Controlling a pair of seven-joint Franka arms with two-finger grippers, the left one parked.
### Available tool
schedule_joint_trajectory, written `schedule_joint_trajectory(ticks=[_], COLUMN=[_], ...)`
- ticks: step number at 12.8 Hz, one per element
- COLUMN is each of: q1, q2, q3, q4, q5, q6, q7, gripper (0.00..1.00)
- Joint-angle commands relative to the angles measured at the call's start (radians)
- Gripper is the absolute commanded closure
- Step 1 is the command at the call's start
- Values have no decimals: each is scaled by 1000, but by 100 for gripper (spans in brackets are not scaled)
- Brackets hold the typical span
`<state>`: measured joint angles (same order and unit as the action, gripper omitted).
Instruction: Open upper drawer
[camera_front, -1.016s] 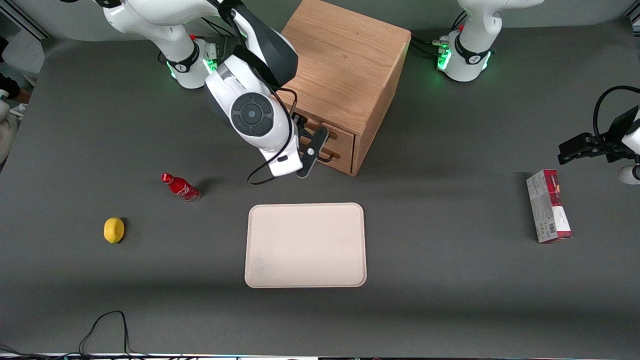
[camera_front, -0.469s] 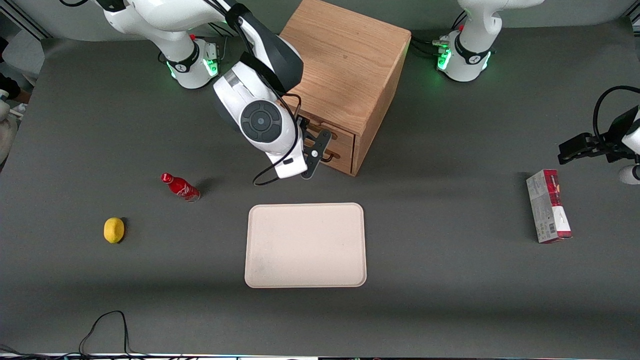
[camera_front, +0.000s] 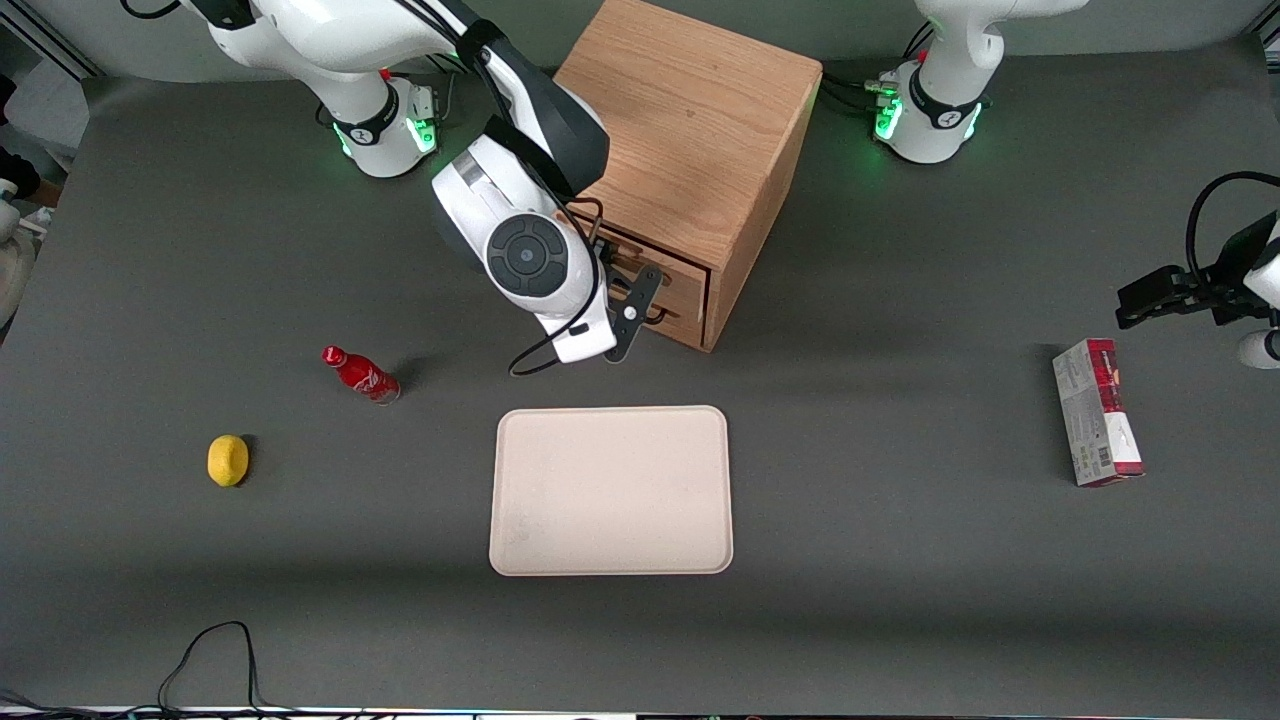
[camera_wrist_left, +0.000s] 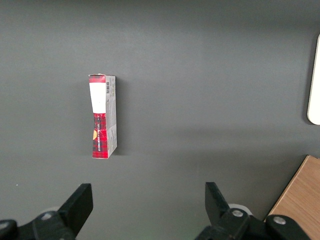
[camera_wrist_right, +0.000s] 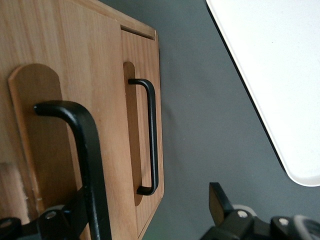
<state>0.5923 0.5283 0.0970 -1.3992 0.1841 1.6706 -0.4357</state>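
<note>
Oak upper drawer (camera_wrist_right: 60, 165), gripper (camera_wrist_right: 150, 220) at handle

A dark grey matte worktop (camera_front: 900, 560) is seen filling nearly the whole front view. It is lit evenly from above, and soft shadows are cast beside the things resting on it. A black cable (camera_front: 205, 650) is looped at the worktop's edge nearest the front camera. Green glows are thrown onto the worktop's farthest part. A grey frame rail (camera_front: 45, 40) is glimpsed at one corner.

Robotics lab, grey-matted table (camera_front: 900, 560), bench-mounted white arms, trailing cables, staged props
</note>
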Motion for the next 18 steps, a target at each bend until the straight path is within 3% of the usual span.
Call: schedule_joint_trajectory(ticks=[1,18], q1=[3,-66], q2=[15,50], q3=[-8,-17], q4=[20,77], q5=[20,23], q6=[-2,8], q7=[-28,-46], gripper=[0,0])
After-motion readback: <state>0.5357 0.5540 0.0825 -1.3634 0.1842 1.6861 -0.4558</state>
